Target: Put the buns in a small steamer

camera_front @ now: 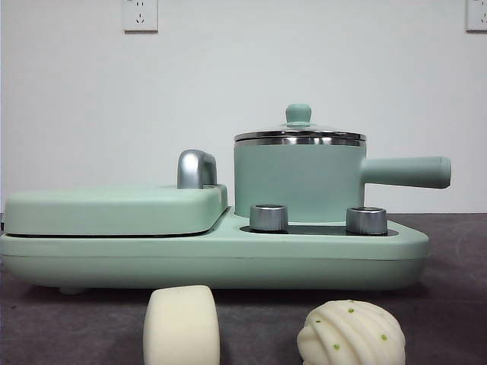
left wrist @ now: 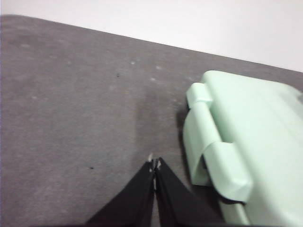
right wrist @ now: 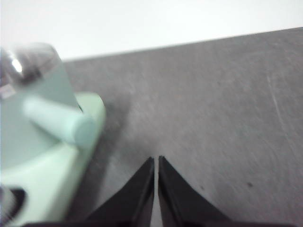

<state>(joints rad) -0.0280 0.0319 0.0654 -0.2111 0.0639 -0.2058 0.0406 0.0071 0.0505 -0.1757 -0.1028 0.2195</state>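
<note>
Buns first: the smooth cylinder roll sits on the grey table right at the front, standing on its flat side, and the pleated bun with the green specks is just beside it, apart, not touching. Both are in front of the cooker base, nowhere near inside anything yet.

Behind them the small steamer sits on the base above the two steel knobs, side handle sticking out, and the glass lid with its green knob is on. So as I read it, nothing has started, and the lid has to come off before a bun can go in.

The flat griddle lid with the chrome handle fills the other half of the base.

Neither arm shows in the front view. The left gripper hangs over bare table just beside the griddle end, jaws pressed together, nothing in them. The right gripper is near the steamer's handle side, tips likewise closed and empty.

What I'd worry about: soft dough. Squeeze too hard and the pleated one gets dented. The roll could tip or roll away if nudged off-centre. And lifting the lid by that small knob could slip, or drag the pot if it's caught crooked.
</note>
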